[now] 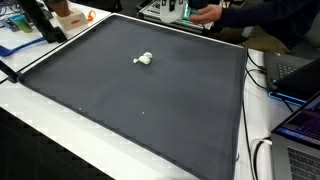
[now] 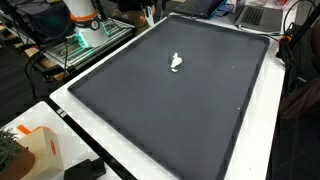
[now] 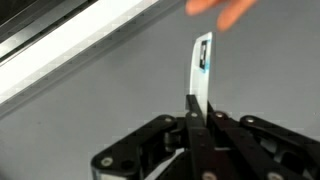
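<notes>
Big dark grey mat [image 1: 150, 110] over a white table [image 1: 25, 125], lab clutter all round: laptop [image 1: 296, 78] off one edge, robot base [image 2: 85, 25] with a green glow off another, a person's arm [image 1: 250, 18] reaching in near that base. Small white lump [image 1: 144, 59] out toward the middle of the mat, on its own, same story in both exterior views.

Wrist view best for the gripper [image 3: 197, 102], just a bit of it at the top edge of exterior view 1. Clamped shut on a thin white strip [image 3: 202, 65] with a blue-and-black mark near the far end. Pinched by the near end, right between the fingertips, the rest poking out clear.

Key bit of geometry: strip dead ahead of the fingers, long axis pretty much in line with them, leaning just a touch to the right in that view. Too blurry to call card, label or packet. Mat in the background behind, height above it not readable. Skin-toned blur [image 3: 225, 10] just past the strip's free tip, probably a fingertip, close but impossible to say whether touching. White table edge and a dark rail [image 3: 30, 20] off to the left. White lump nowhere in the wrist view, so no telling its direction from the jaws.
</notes>
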Motion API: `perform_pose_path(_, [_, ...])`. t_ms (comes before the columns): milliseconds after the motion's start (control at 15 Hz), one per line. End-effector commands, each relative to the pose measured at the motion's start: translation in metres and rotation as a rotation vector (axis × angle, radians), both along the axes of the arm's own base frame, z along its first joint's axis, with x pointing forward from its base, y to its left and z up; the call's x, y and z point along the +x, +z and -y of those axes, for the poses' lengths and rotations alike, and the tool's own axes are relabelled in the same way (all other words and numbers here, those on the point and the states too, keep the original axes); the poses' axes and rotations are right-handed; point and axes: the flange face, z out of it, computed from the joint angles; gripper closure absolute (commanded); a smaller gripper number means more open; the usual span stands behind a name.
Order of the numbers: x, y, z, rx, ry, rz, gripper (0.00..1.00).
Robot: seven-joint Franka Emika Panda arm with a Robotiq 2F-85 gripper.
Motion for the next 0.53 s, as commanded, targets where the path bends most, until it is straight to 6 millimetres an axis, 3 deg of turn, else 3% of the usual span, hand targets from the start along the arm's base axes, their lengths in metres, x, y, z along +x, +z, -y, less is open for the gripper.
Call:
perform_pose_path(0, [-0.018,0.007,0.0,0.057,0.086,0.0,0.99])
perform_pose_path(133, [-0.026,0.009,0.001,0.113,0.151,-0.021,0.97])
perform_pose_path(200, [-0.027,0.011,0.004,0.12,0.167,-0.024,0.71])
perform_pose_path(267, [-0.03,0.011,0.008,0.126,0.177,-0.031,0.7])
perform_pose_path(467, [-0.021,0.023,0.013,0.103,0.201,-0.012,0.48])
